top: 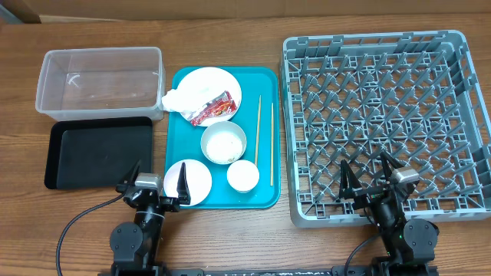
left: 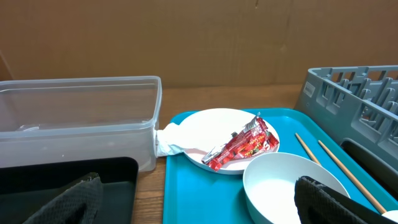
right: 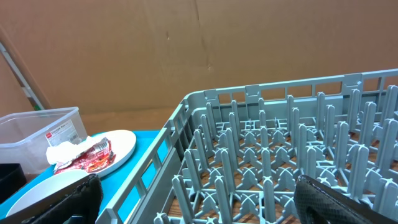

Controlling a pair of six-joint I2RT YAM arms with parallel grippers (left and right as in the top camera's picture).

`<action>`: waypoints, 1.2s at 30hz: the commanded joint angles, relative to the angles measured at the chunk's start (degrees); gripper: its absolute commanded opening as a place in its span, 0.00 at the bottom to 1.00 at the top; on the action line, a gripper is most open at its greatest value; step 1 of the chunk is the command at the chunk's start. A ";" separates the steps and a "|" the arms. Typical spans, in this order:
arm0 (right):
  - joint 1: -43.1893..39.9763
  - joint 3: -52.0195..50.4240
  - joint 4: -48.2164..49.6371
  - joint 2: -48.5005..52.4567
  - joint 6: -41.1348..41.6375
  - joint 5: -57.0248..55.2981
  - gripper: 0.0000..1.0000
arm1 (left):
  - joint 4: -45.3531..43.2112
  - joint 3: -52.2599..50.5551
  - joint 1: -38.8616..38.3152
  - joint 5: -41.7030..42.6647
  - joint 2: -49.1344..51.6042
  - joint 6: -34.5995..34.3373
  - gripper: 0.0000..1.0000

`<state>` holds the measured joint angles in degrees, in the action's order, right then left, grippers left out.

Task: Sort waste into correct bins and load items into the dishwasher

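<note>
Judging by how things lie, the task stands at its start: nothing is sorted or loaded. The left end effector (top: 157, 184) and the right end effector (top: 367, 182) hover at the near edge of the table (top: 230, 234). Both have their fingers spread wide with nothing between them.

The crumpled napkin (top: 176, 100) and the red-and-white wrapper (top: 213, 110) rest on the large plate (top: 205, 83) at the far end of the teal tray (top: 265, 195). The napkin hangs over the rim toward the clear tub (top: 100, 80). The black tray (top: 96, 153) lies just in front of the tub, and both bins hold nothing visible. A bowl (top: 223, 142) with what looks like rice, a smaller bowl (top: 242, 175), a small plate (top: 196, 182) and two chopsticks (top: 271, 146) share the teal tray. The grey dish rack (top: 383, 123) holds no dishes.

The likely next move falls to the left arm: reach forward over the small plate, descend on the wrapper or napkin and pinch only that, without dragging the plate.
</note>
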<state>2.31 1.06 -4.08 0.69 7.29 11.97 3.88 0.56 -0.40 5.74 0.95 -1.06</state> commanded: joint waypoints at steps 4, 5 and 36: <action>0.24 -0.59 0.39 -0.52 0.17 -0.33 1.00 | 0.15 -0.28 -0.33 -0.37 -0.63 0.92 1.00; 0.24 -0.59 0.39 -0.52 0.17 -0.33 1.00 | 0.15 -0.28 -0.33 -0.37 -0.63 0.92 1.00; 0.24 -0.07 2.71 -0.52 -0.07 -0.96 1.00 | -9.70 0.07 -0.33 -3.41 -0.63 2.40 1.00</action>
<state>2.31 1.06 -2.04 0.67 7.27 11.57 -2.72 0.49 -0.40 0.86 0.95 0.47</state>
